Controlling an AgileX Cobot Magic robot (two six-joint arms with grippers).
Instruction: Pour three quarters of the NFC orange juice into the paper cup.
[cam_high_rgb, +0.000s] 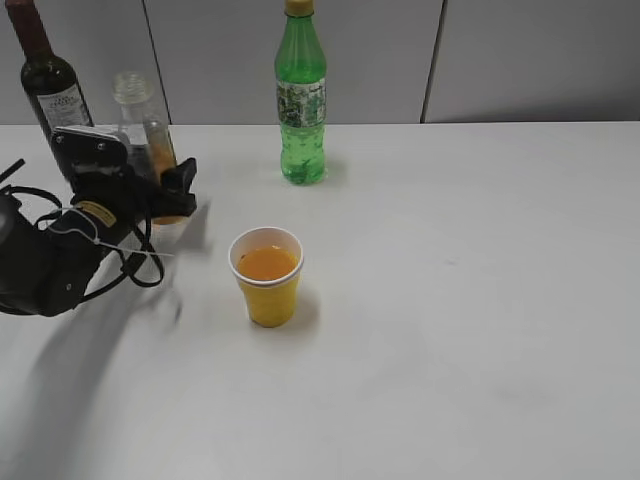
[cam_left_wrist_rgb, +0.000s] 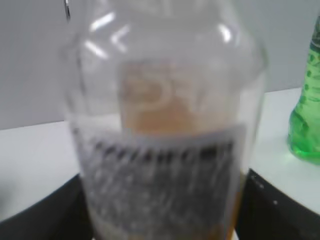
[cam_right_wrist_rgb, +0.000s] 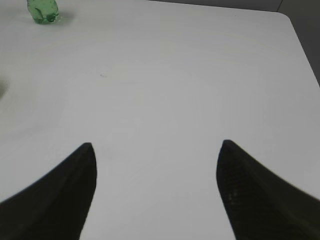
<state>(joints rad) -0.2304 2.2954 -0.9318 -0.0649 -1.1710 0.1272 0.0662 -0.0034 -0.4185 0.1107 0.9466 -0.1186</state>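
Observation:
The NFC orange juice stands upright at the far left, capless, with a little orange liquid low in it. My left gripper is opening around its lower body. In the left wrist view the bottle fills the frame, blurred, between the two black fingers of the left gripper. The paper cup stands on the table to the right of and nearer than the bottle, holding orange juice. My right gripper is open and empty over bare table; it does not show in the exterior view.
A tall green bottle stands at the back centre and shows in the left wrist view and the right wrist view. A dark wine bottle stands behind my left arm. The white table stretches to the right.

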